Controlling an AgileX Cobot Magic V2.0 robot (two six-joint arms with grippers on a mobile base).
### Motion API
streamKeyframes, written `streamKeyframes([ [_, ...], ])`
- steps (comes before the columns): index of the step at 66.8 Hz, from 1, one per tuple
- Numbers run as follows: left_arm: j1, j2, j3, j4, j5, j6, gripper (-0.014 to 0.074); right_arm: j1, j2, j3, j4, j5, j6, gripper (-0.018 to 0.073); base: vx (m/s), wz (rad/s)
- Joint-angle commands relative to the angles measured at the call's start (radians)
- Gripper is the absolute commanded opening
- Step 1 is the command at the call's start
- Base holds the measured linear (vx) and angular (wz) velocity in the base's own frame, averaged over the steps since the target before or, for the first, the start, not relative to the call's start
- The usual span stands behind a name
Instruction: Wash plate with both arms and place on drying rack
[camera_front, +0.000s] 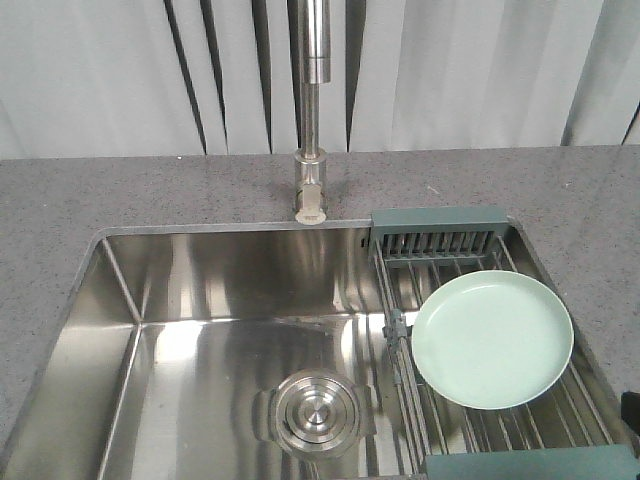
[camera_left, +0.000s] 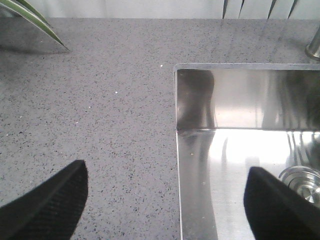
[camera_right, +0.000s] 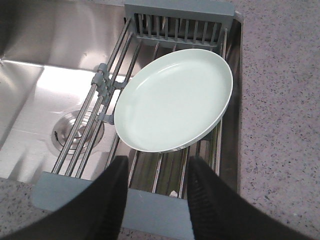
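Plate (camera_front: 492, 340), pale mint green, round, with a low raised rim, is seen lying face up on the wire rods of the drying rack (camera_front: 432, 228), which spans the right end of the sink (camera_front: 200, 290). Relative to the rack, the plate is roughly centred, its left edge just over the rack's left rods and its right edge near the sink wall. It sits slightly tilted rather than flat on the rods.

Handling, judged: the plate is taken to be rigid, light to moderate in weight, and smooth, hence slippery, more so once wet. Breakage on the steel sink is possible if it is dropped. The raised rim is judged the only practical hold; the near edge, which faces the right gripper (camera_right: 155, 172), is the most accessible, with one finger above and one below the rim.

Right jaws: seen in the right wrist view to be apart by a moderate gap, nothing held and nothing touched, positioned over the rack's near grey-green end piece (camera_right: 145, 207), just short of the plate's near rim.

Left gripper (camera_left: 165, 195): fingers wide apart, empty, hovering over the sink's left rim where the grey speckled countertop (camera_left: 100, 100) meets the basin, well apart from the rack. The round steel drain (camera_front: 315, 412) lies left of the rack, below the faucet (camera_front: 312, 150).
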Motion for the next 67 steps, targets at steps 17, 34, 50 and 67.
streamKeyframes([
  [17, -0.001, 0.011, -0.021, -0.006, -0.062, -0.008, 0.0585, 0.001, 0.004, -0.026, 0.002, -0.062, -0.004, 0.028, 0.0, 0.0],
  [34, -0.001, 0.011, -0.021, -0.006, -0.062, -0.008, 0.0585, 0.001, 0.004, -0.026, 0.002, -0.062, -0.004, 0.028, 0.0, 0.0],
  [50, -0.001, 0.01, -0.021, -0.006, -0.101, -0.008, 0.0585, 0.001, 0.004, -0.026, 0.002, -0.063, -0.004, 0.028, 0.0, 0.0],
  [67, -0.001, 0.089, -0.026, -0.006, -0.208, -0.005, 0.0585, 0.001, 0.004, -0.026, 0.002, -0.063, -0.004, 0.028, 0.0, 0.0],
])
